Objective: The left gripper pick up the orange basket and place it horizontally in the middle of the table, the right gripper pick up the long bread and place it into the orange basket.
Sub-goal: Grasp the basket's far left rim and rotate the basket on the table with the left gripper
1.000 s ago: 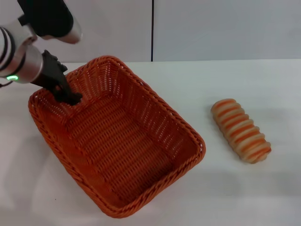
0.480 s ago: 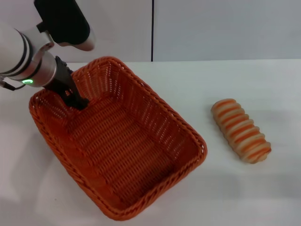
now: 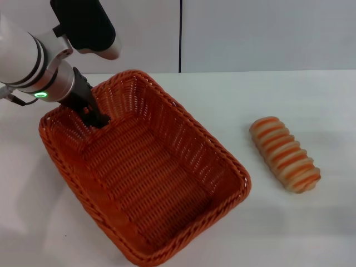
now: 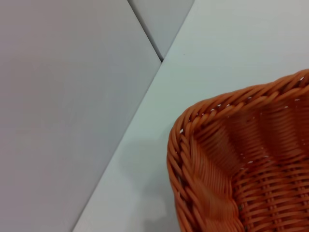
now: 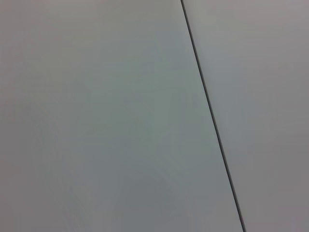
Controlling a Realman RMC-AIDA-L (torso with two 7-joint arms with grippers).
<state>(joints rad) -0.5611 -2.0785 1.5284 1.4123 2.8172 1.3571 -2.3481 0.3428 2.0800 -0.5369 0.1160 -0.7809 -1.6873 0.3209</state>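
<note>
The orange basket [image 3: 189,123] lies at an angle on the left half of the white table [image 3: 267,94], its long axis running from far left to near right. My left gripper [image 3: 95,118] reaches down over the basket's far-left end wall and is open, one black finger showing inside. A corner of the basket's braided rim [image 4: 183,159] shows at the lower right of the left wrist view. The long bread [image 3: 285,154], cream with orange-brown stripes, rests on the table to the right of the basket, apart from it. The right gripper is out of view.
A grey wall with a dark vertical seam [image 3: 180,36] stands behind the table's far edge. Bare tabletop separates the basket from the bread and stretches beyond the bread to the right. The right wrist view shows only wall panels.
The left arm has moved right and slightly toward the table's middle, and the basket has shifted right with it. The bread has not moved.
</note>
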